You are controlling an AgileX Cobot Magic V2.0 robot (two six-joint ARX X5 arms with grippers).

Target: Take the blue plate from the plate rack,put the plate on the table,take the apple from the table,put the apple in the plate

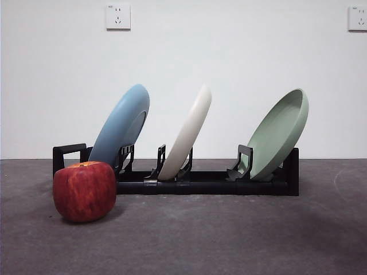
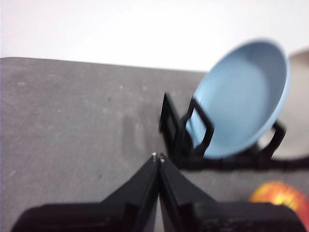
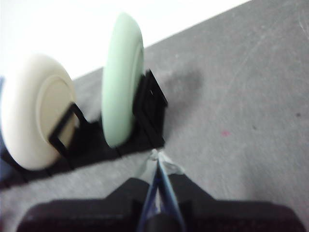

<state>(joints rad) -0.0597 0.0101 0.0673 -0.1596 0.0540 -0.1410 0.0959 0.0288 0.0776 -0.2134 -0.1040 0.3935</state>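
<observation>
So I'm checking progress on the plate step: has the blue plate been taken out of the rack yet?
No, the blue plate stands tilted in the plate rack, behind the apple.

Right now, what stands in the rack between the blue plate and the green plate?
The cream-white plate, leaning in the middle slot of the plate rack, between the blue plate and green plate; front view.

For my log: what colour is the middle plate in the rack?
Cream-white plate, clearest in the front view.
</observation>
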